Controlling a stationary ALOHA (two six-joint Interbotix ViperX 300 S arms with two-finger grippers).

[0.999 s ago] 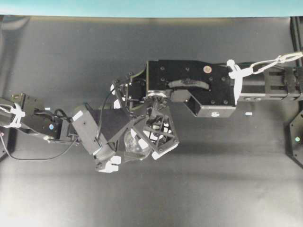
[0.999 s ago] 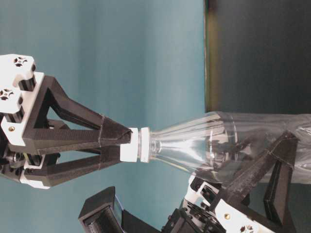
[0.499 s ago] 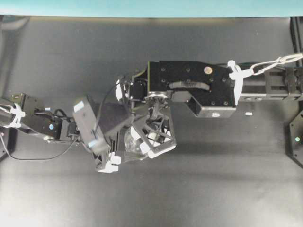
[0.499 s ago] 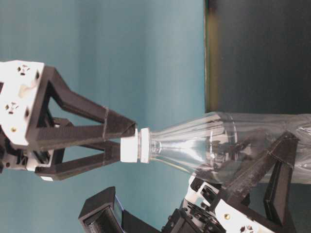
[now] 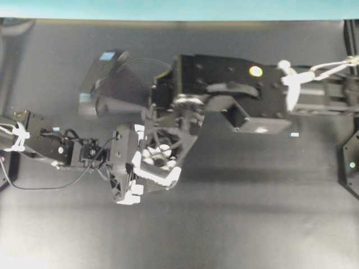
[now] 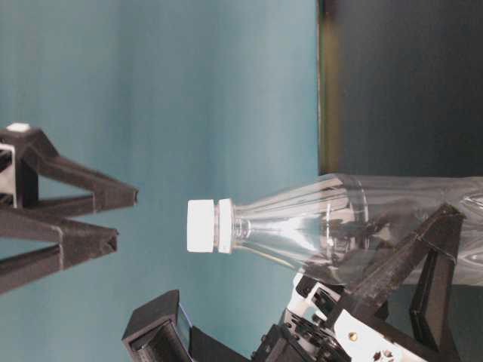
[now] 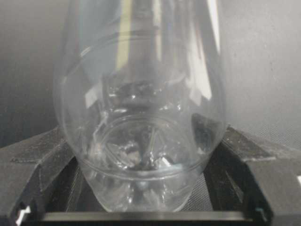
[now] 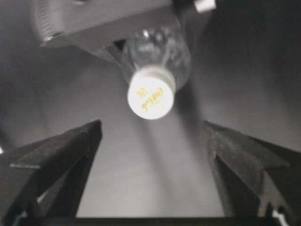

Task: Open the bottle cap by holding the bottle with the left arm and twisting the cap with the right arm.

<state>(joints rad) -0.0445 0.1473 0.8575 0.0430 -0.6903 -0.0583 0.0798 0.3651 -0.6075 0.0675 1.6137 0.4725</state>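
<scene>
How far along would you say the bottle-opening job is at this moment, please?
Done: the left hand is clamped around the bottle, holding its clear body steady. In hand: the right hand stands open and apart from the cap, with a clear gap between them, so no twisting is under way. Left: the cap sits on the neck; the right hand must close on it again, twist, and lift it off.

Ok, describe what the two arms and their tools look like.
The left arm is slim and black, with loose black cables and a white zip tie. The right arm is bulkier: a boxy black screwed housing with white cord. The right tool has black lattice fingers; the left tool is black with white pads.
</scene>
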